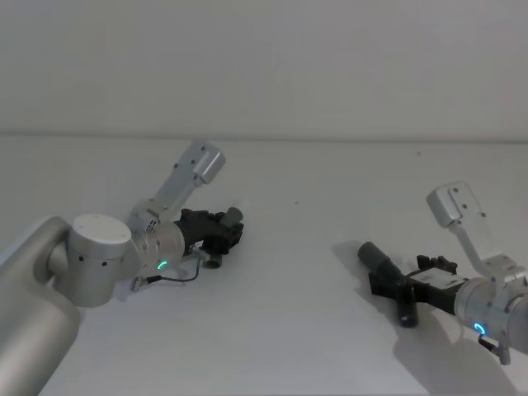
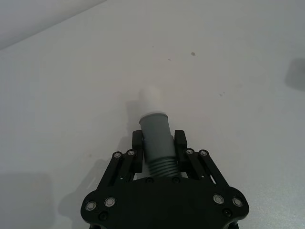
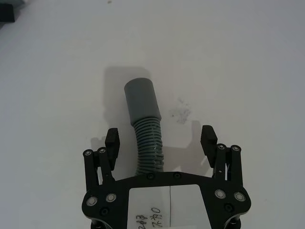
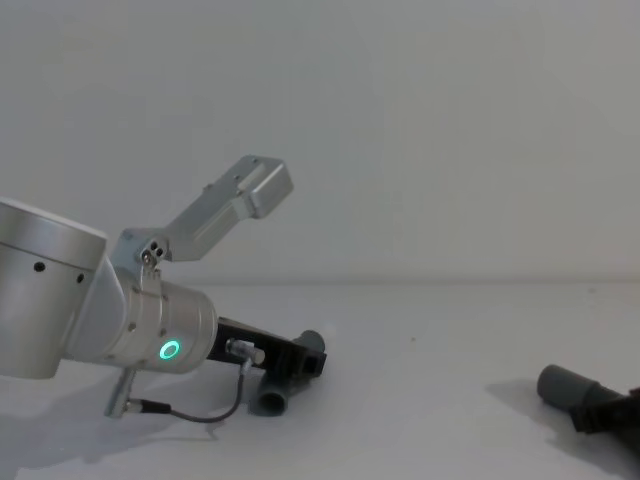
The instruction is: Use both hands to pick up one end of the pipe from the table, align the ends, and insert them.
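Grips the short tube (image 2: 155,130) tight with the left end effector (image 2: 158,139), over the left half of the counter (image 1: 313,181). Holds the right end effector (image 3: 159,135) wide open around the ribbed hose (image 3: 148,143), fingers (image 3: 112,138) on each side, not touching. Lying flat near the counter's right edge, smooth cuff (image 3: 139,98) pointing away from that end effector.

Head above, chest low, shared table (image 1: 313,181)

Soft, even light leaves the white worktop (image 1: 313,330) pale. Shadows on it are faint and soft-edged, darker close under the jaws in both wrist views.
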